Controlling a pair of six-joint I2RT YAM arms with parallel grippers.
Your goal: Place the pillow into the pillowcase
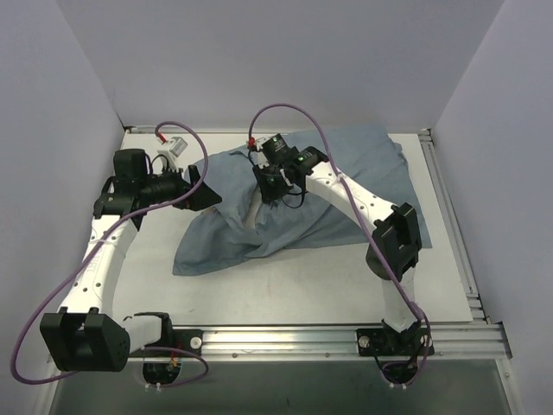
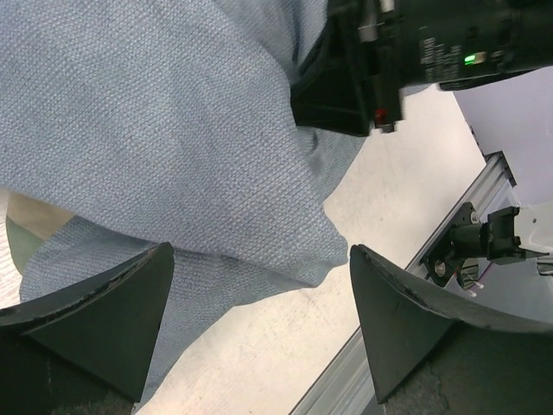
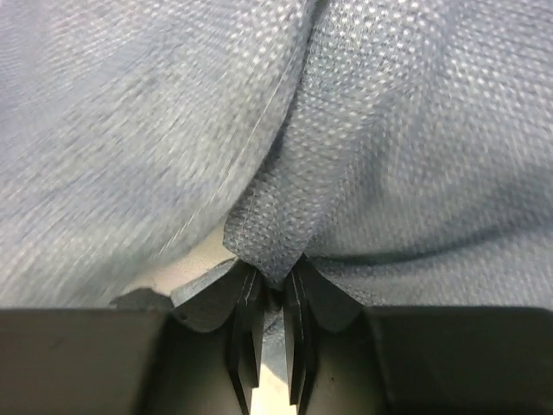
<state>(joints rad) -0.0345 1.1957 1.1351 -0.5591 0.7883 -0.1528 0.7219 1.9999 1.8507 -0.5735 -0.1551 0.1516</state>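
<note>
Pillowcase (image 1: 346, 186): blue-grey, heaped on the table (image 1: 285, 298), centre to far right.
Right gripper (image 3: 272, 294): jaws pressed together, pinching a fold near the cloth's middle. Left gripper (image 2: 259, 290): jaws spread wide at its left edge.

Pillowcase (image 1: 346, 190): rumpled, no bulge showing. Pale strip (image 1: 251, 212) in fold beside right gripper (image 1: 271, 190): too small to tell what. Top view: right gripper fingertips hidden under own wrist; left gripper (image 1: 206, 188) tips dark against cloth, contact unclear. Left wrist: tan and green patch (image 2: 15, 232) cut off by left edge; pillowcase runs off top. Right wrist: cloth at left blurred; pinched fold's end hidden between fingers (image 3: 249, 320).
</note>
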